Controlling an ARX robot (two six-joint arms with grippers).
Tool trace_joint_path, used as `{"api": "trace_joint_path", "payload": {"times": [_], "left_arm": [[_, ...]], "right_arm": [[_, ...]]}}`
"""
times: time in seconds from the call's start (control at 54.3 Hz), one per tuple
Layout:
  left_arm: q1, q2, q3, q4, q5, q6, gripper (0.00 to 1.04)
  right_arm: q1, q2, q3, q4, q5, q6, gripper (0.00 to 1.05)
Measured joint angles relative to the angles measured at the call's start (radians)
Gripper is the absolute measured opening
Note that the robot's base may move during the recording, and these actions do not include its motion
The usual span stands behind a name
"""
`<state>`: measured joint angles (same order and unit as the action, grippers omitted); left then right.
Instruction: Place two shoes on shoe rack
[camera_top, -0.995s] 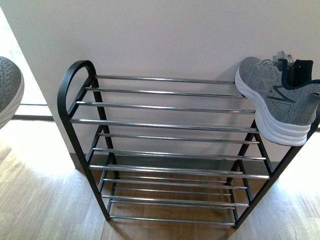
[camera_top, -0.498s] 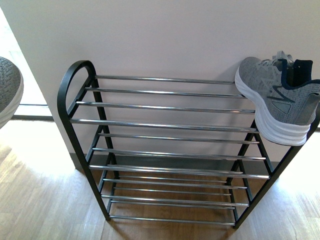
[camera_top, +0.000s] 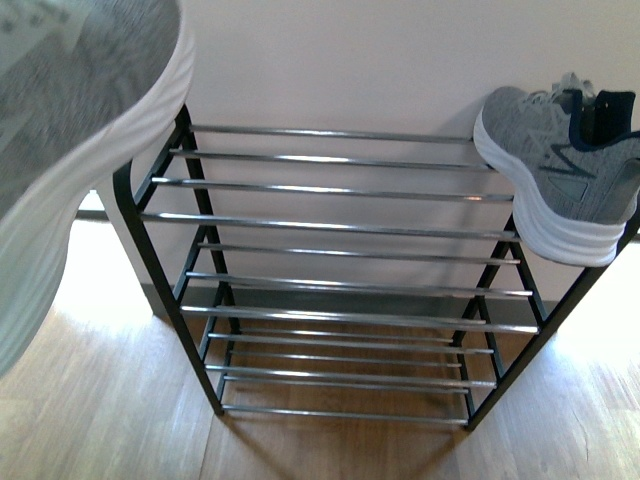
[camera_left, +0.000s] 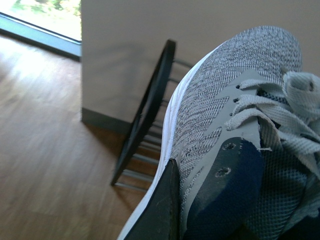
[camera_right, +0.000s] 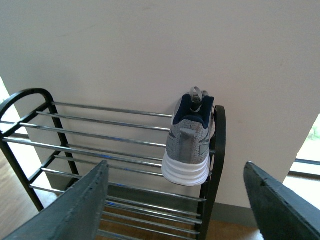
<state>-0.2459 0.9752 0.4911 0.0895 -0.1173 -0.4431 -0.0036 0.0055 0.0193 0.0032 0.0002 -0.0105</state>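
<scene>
One grey sneaker (camera_top: 560, 180) with a white sole rests on the right end of the black shoe rack's (camera_top: 340, 230) top tier, heel hanging over the front rod. It also shows in the right wrist view (camera_right: 192, 145). My left gripper (camera_left: 192, 205) is shut on the second grey sneaker (camera_left: 225, 110), one finger outside its side and one inside its collar. In the front view this sneaker (camera_top: 80, 130) is large and blurred at the upper left, above the rack's left end, and hides the gripper. My right gripper (camera_right: 180, 210) is open and empty in front of the rack (camera_right: 100, 135).
The rack stands against a pale wall (camera_top: 350, 60) on a wooden floor (camera_top: 100, 400). Its lower tiers of silver rods hold nothing. A window (camera_left: 45, 15) down to the floor lies left of the wall's corner.
The held sneaker has swung from the far left edge up and to the right, now close to the camera over the rack's left end. The sneaker on the rack has not moved.
</scene>
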Motion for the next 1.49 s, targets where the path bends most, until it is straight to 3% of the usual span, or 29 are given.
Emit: {"api": "trace_joint_path", "payload": {"times": [0.092, 0.424, 0.627, 0.958, 1.493], "left_arm": [[-0.042, 0.109, 0.081, 0.051, -0.001, -0.045, 0.02], [-0.134, 0.578, 0.364, 0.082, 0.016, -0.164, 0.02], [-0.229, 0.824, 0.648, 0.039, 0.03, -0.204, 0.02], [-0.339, 1.061, 0.883, 0.016, 0.032, -0.297, 0.02], [-0.413, 1.247, 1.074, -0.031, -0.038, -0.425, 0.02]], "right_arm": [[0.0, 0.0, 0.0, 0.0, 0.0, 0.001, 0.97], [0.0, 0.0, 0.0, 0.0, 0.0, 0.0, 0.96], [0.0, 0.0, 0.0, 0.0, 0.0, 0.001, 0.96], [0.0, 0.0, 0.0, 0.0, 0.0, 0.0, 0.96], [0.0, 0.0, 0.0, 0.0, 0.0, 0.001, 0.96]]}}
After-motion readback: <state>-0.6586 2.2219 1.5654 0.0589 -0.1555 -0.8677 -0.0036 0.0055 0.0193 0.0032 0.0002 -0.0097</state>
